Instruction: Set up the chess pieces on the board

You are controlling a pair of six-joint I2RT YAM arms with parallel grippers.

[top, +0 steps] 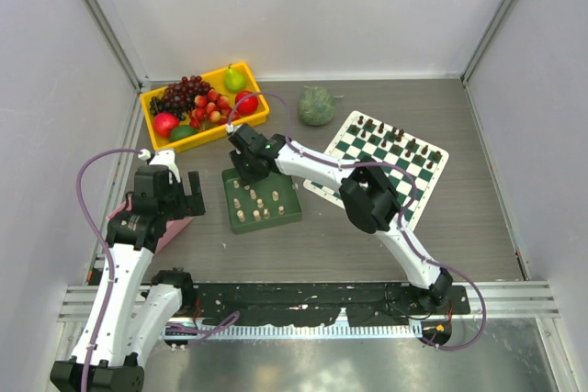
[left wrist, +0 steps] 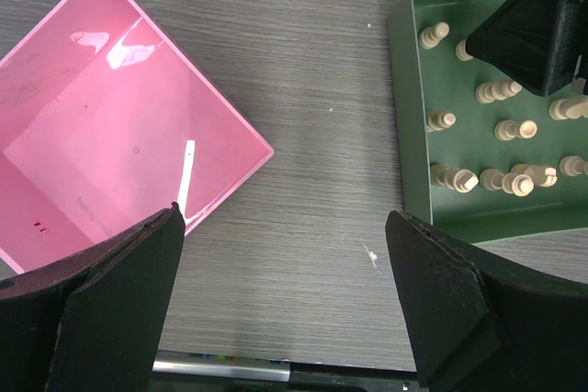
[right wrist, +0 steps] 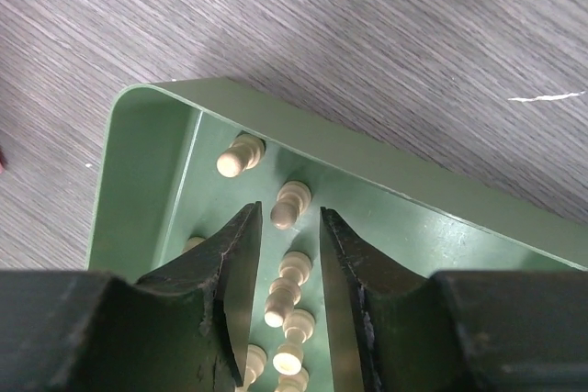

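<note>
**Surface and room.** A dark grey wood-grain table (top: pixel 276 250) is enclosed by pale walls (top: pixel 303 6) on three sides. A metal rail (top: pixel 514 298) runs along the near edge.

**Items, overhead view.**
- The board (top: pixel 421 179) lies at the right, turned at an angle. Dark pieces (top: pixel 397 135) stand in rows along its far edge.
- A yellow bin (top: pixel 260 109) of fruit sits at the far left.
- A round green fruit (top: pixel 316 106) lies between the bin and the board.
- A green tray (top: pixel 287 216) sits at centre, just left of the board.
- A pink tray (top: pixel 175 227) lies partly under the left arm.

**Task items.** The chess pieces (top: pixel 256 201), cream in colour, stand upright in the green tray.

**Grippers.**
- The right gripper (top: pixel 246 170) is down over the far end of the green tray. In the right wrist view its jaws stand narrowly apart. The fingers (right wrist: pixel 230 263) flank a line of cream pieces, with a gap showing on each side, so nothing is clamped.
- The left gripper (left wrist: pixel 285 218) hangs over bare table between the pink and green trays. Its jaws are wide apart, with nothing between them.

**Differences between views.** Only the overhead view shows the board, the bin and the walls. Only the left wrist view shows a thin white strip (left wrist: pixel 187 176) inside the pink tray.
</note>
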